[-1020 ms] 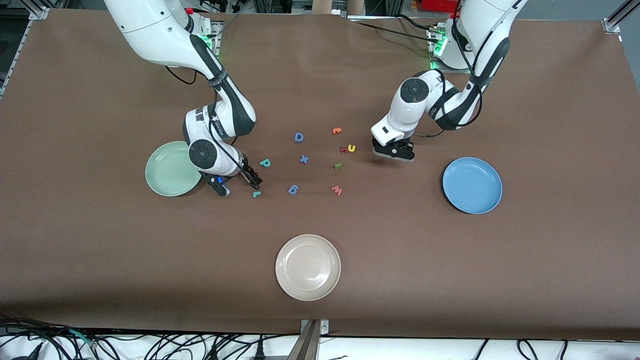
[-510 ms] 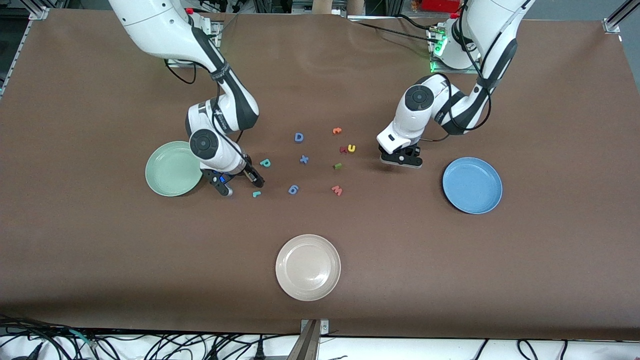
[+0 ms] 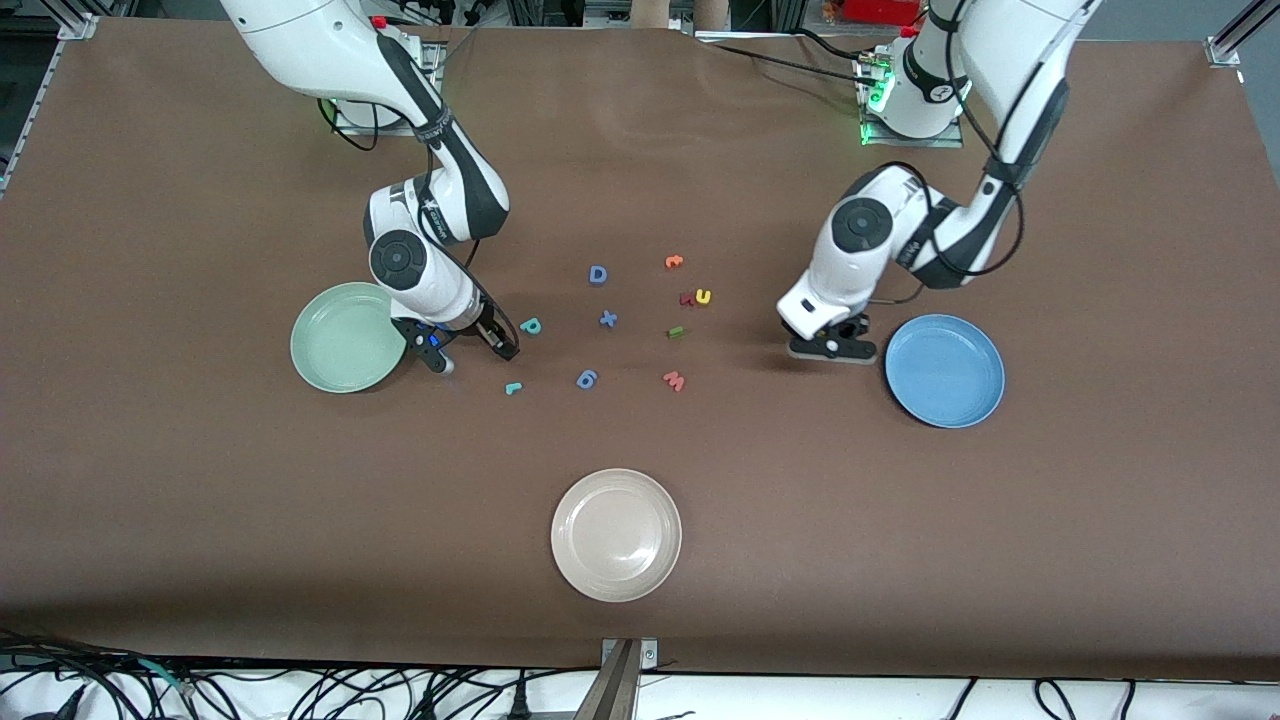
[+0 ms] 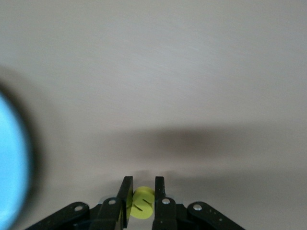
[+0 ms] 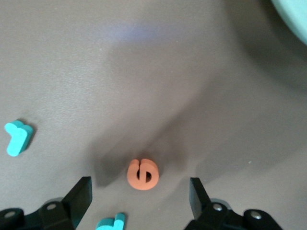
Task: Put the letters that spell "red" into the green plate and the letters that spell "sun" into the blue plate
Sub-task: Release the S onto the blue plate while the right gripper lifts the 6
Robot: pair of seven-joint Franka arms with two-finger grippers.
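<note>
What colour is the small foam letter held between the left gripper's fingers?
Yellow. The letter sits clamped in the left gripper; the left wrist view shows it best.

On the brown table (image 3: 900,560), a cream plate (image 3: 616,535) sits nearer the camera than the blue D (image 3: 598,275), x (image 3: 608,319), 6 (image 3: 587,378) and pink W (image 3: 674,380).

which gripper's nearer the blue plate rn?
Left. The left gripper, shut on the yellow "s", hangs just beside the blue plate. The right gripper, open, is by the green plate.
</note>
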